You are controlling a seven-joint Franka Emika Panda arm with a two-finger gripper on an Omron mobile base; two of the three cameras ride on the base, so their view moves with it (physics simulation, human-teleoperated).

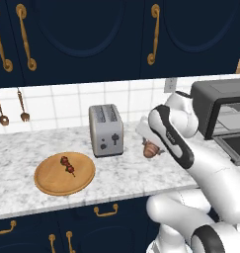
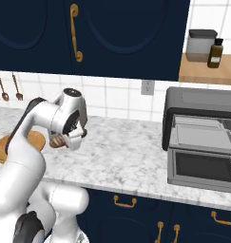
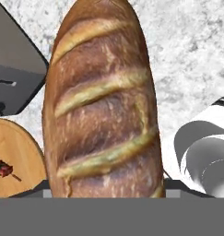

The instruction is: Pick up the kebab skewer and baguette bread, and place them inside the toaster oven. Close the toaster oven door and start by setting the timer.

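While my gripper (image 2: pixel 60 141) clamps the baguette bread (image 3: pixel 102 99) mid-frame, I'd judge it light, stiff-crusted, crushable; gripping across its middle seems best.

Base views flank arm, sharing counter (image 1: pixel 131 173); hand view close above baguette bread (image 3: pixel 102 101).

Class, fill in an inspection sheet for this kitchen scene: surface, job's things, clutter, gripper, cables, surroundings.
Surface: marble counter, white-grey.
Job's things: baguette bread held in the gripper, above the counter; kebab skewer lying on the wooden plate; toaster oven with its toaster oven door open.
Clutter: silver toaster right of the plate.
Gripper: gripper closed on the baguette.
Cables: nothing seen.
Surroundings: navy cabinets with brass handles, tiled wall, wall outlet, hanging utensils, canister and bottle on a shelf.
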